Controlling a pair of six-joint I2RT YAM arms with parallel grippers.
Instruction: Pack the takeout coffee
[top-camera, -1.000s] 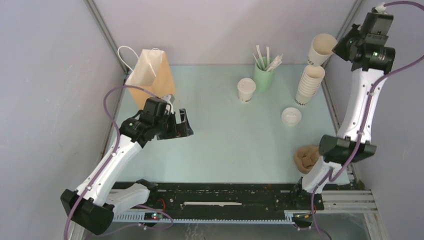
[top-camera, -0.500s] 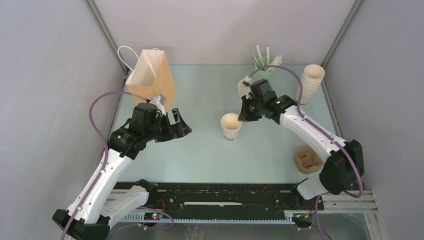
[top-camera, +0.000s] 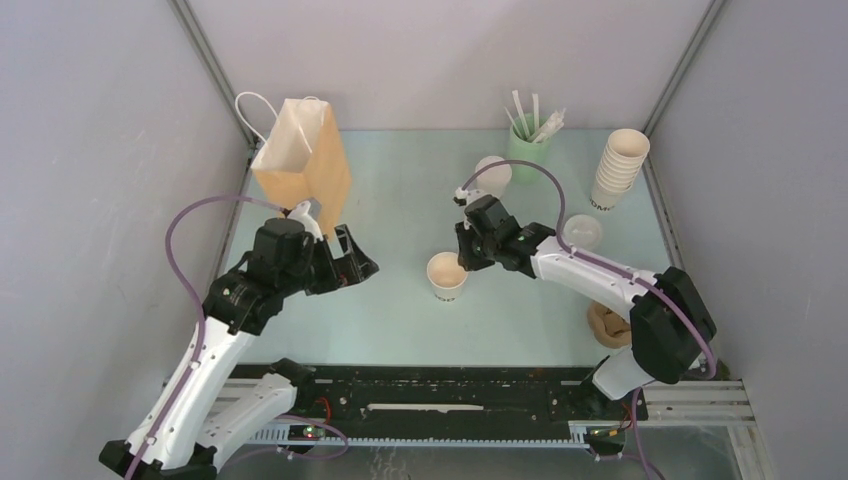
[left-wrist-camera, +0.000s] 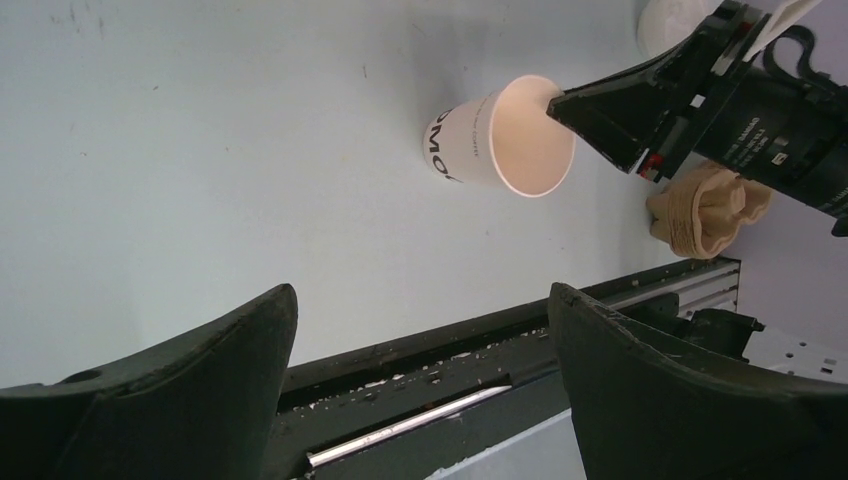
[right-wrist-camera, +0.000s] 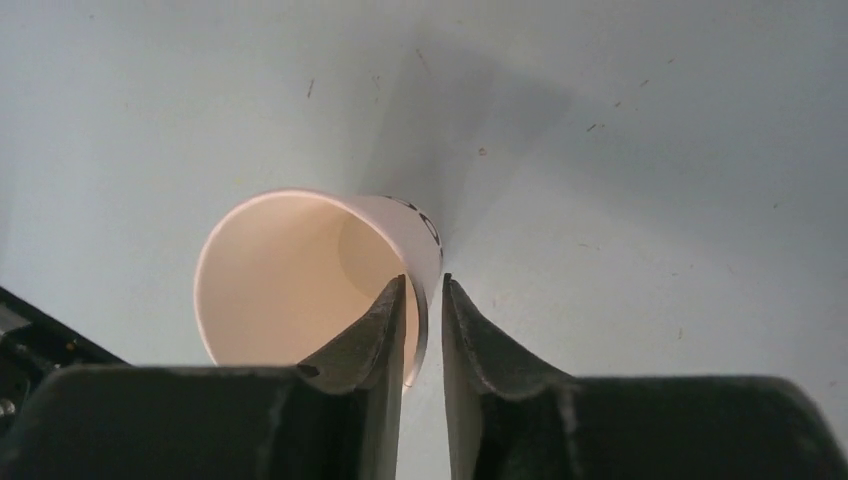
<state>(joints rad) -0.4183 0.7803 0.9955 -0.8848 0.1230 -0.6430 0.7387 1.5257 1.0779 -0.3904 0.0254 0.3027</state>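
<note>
Coffee cup (top-camera: 446, 275) upright, lidless, mid-table, 4 o'clock from bag (top-camera: 305, 165); right gripper (top-camera: 462, 262) jaws narrowly apart astride its rim, left gripper (top-camera: 358, 255) jaws wide, empty; advise lifting straight up to avoid tipping.

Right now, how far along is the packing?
Done: one lidded cup stands farther back. In hand: right hand straddles the rim of the lidless cup. Left: fit the loose lid, put both cups in the brown bag near the open left hand.

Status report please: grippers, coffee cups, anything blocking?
Left gripper open, empty. Right gripper astride lidless cup's rim, grip unclear. Lidded cup beyond, unpacked. No obstacle seen toward bag.
</note>
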